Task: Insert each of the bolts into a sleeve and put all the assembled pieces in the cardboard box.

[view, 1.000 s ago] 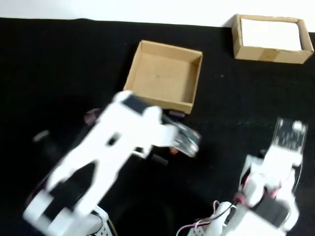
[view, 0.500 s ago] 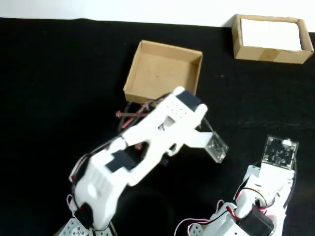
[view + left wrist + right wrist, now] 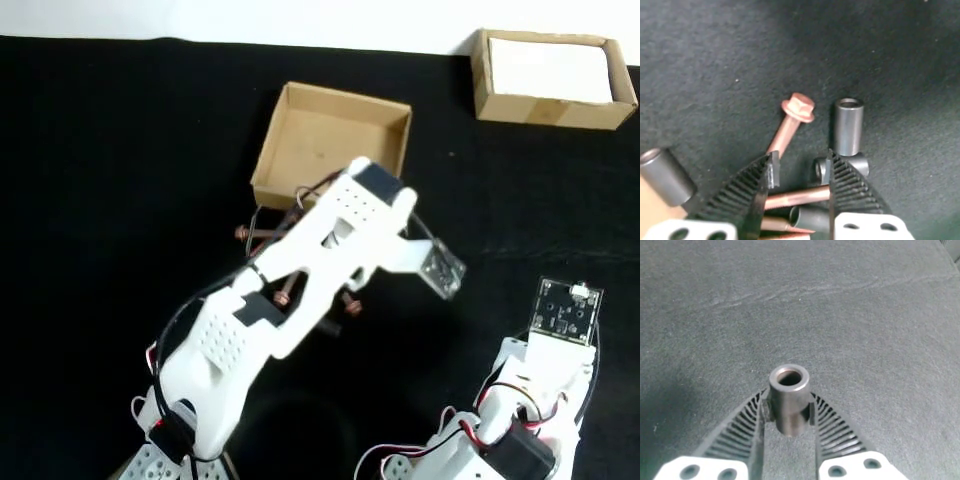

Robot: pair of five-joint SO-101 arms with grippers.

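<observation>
First, at the left wrist, the left claw (image 3: 800, 167) stands part open over a cluster of parts and grips nothing. A bolt (image 3: 797, 196) lies crosswise in the gap between its fingers; whether the pads touch it cannot be told. Past the tips a second bolt (image 3: 792, 120) lies with its hex head pointing away from the claw, just beside a sleeve (image 3: 848, 127). A side sleeve (image 3: 662, 175) lies well apart from both. Beyond these parts is bare dark cloth with open room. At the right wrist, the right claw (image 3: 787, 412) is pressed onto a held sleeve (image 3: 789, 390), pinching its sides, with the bore facing the camera. Faintly creased dark cloth spreads on every side of it. From the high camera, the left arm (image 3: 330, 240) extends from the near edge to just short of the cardboard box (image 3: 330, 150), and loose bolts (image 3: 245, 233) (image 3: 350, 305) show on either side of the arm. The right arm (image 3: 540, 400) sits at the near right corner, well apart from that box, with open black desk (image 3: 120, 150) between them. A second box (image 3: 550, 75) stands at the far right edge, with a pale strip beyond the desk.
</observation>
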